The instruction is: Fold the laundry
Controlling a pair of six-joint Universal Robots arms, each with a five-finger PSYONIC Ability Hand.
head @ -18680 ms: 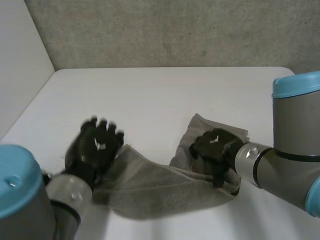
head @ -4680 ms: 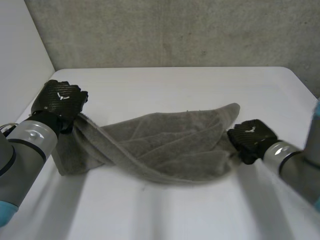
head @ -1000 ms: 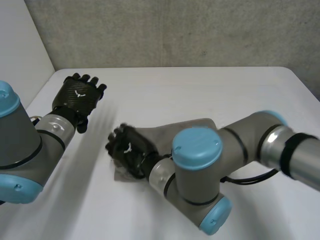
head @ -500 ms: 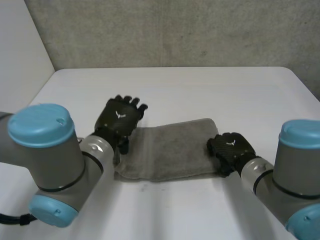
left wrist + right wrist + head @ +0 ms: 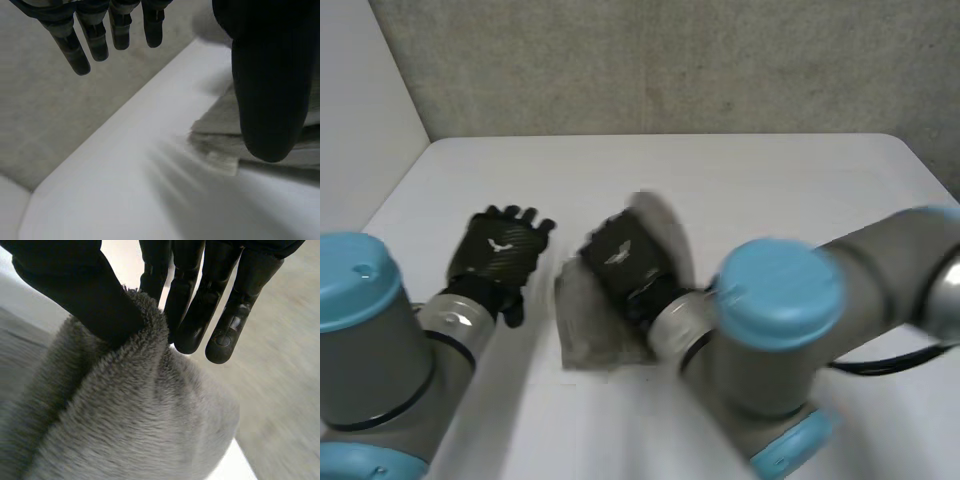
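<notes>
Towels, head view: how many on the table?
1. One grey towel lies mid-table, a fold of it pinched by the right robot hand. The left robot hand is open beside it. Part of the towel is hidden under the right arm.

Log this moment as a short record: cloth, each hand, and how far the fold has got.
cloth: grey towel, partly flat on the white table, one part raised
right hand: thumb and fingers pinch the raised towel edge
left hand: fingers straight, holding nothing, beside the towel
fold: not yet laid flat; the pinched part is off the table
</notes>
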